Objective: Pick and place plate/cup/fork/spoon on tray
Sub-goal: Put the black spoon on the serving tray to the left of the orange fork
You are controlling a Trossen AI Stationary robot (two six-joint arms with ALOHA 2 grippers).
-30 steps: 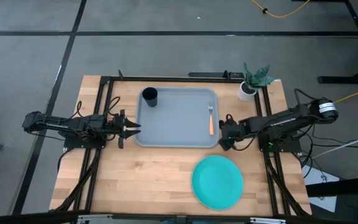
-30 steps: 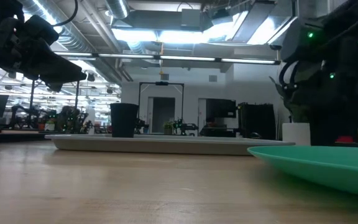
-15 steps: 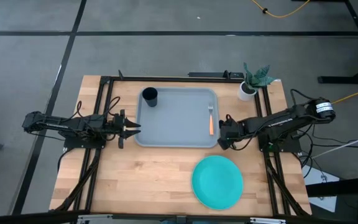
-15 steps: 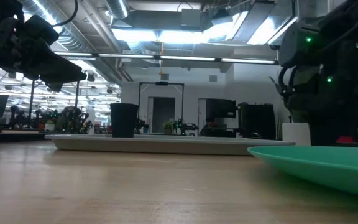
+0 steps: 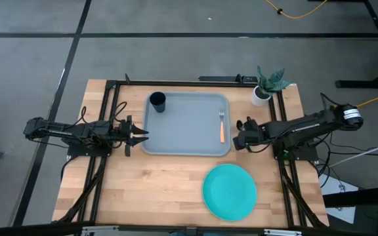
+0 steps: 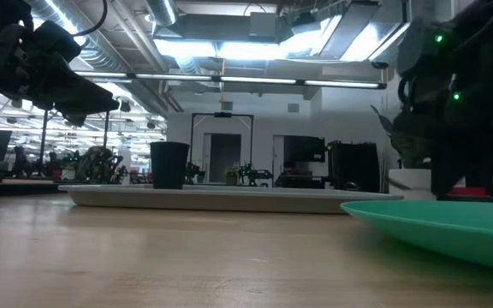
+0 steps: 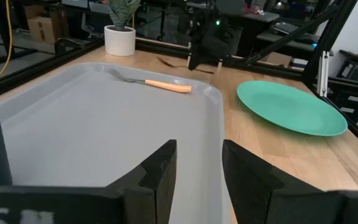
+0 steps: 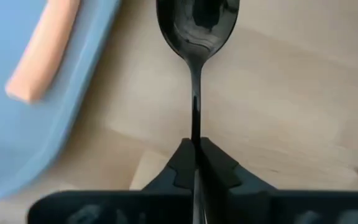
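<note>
Two arms over a wooden table (image 5: 156, 183). Right gripper (image 5: 240, 134) sits just off the tray's (image 5: 182, 134) right rim, at 3 o'clock from tray centre, above bare wood. In the right wrist view its fingers (image 8: 215, 168) are pressed together on the thin handle of the spoon (image 8: 197, 37); the dark bowl points away from the gripper, over wood just beside the tray edge. Can't tell if the spoon touches the table.

Left gripper (image 5: 138, 134) waits at the tray's left rim, 9 o'clock from tray centre; fingers (image 7: 159, 177) spread apart, holding nothing, aimed across the tray.

Cup (image 5: 157, 101) stands upright inside the tray at its 11 o'clock corner. Fork (image 5: 222, 126) lies inside the tray along the right side, about 3 o'clock, orange handle toward the near edge, metal tines toward the far edge; close to the right gripper, apart from it.

Plate (image 5: 229, 191) rests on the table outside the tray, at 5 o'clock from tray centre, near the front edge, not touching the tray. Low view shows its rim (image 6: 435, 224) at right foreground.

White pot with green plant (image 5: 263, 92) stands off the tray at 2 o'clock, by the table's far right corner.
</note>
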